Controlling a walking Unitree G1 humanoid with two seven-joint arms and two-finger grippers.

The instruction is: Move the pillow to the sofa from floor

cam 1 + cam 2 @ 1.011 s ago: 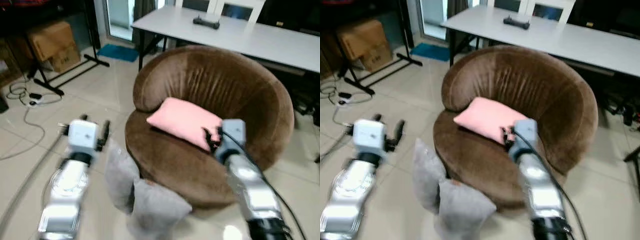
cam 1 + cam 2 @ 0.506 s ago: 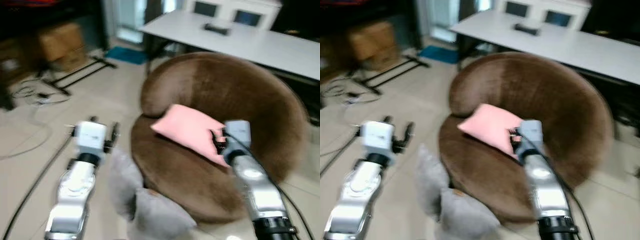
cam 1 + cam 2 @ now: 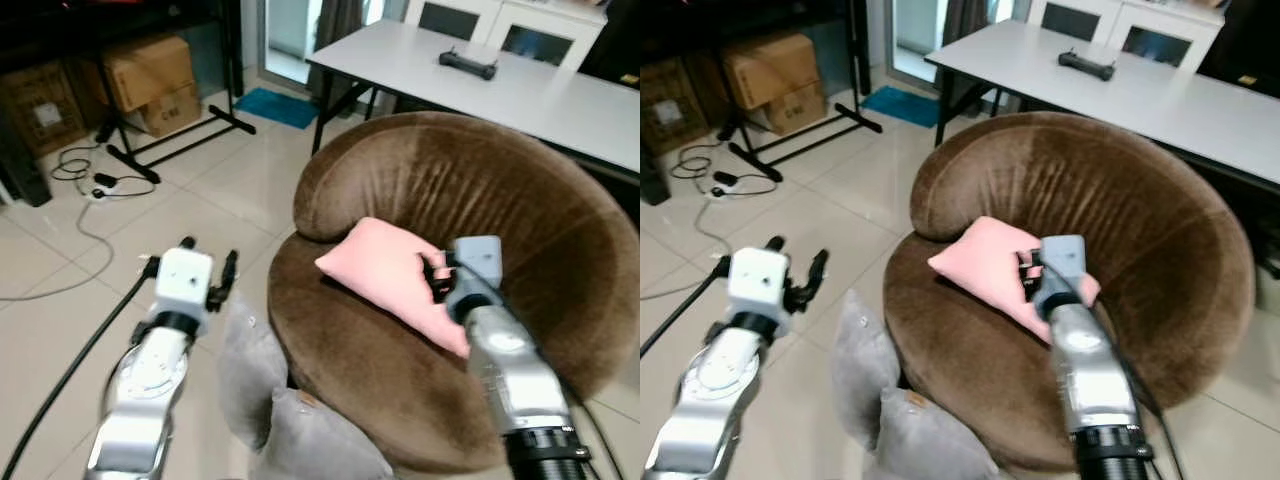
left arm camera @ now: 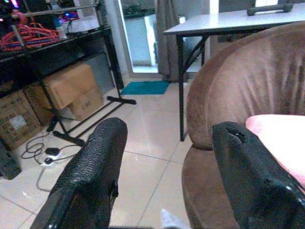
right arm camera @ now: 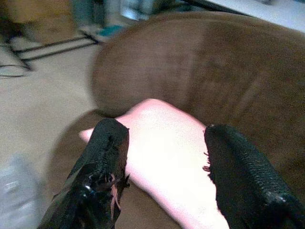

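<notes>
A pink pillow (image 3: 372, 262) lies on the seat of the round brown sofa chair (image 3: 450, 175). My right gripper (image 3: 433, 277) hovers over the pillow's right end, open, with the pink fabric showing between its fingers (image 5: 107, 143) in the right wrist view. My left gripper (image 3: 208, 252) hangs open over the tiled floor, left of the sofa, holding nothing. Two grey pillows (image 3: 250, 365) lean against the sofa's front on the floor, just below and right of the left gripper.
A white table (image 3: 520, 85) with a black object stands behind the sofa. Cardboard boxes (image 3: 150, 75) and a black rack's legs are at the back left. Cables (image 3: 80, 190) lie on the tiles at left, and a black cable runs beside my left arm.
The whole picture has shifted and sharpened, so the camera moved. The right gripper has moved farther back over the pink pillow.
</notes>
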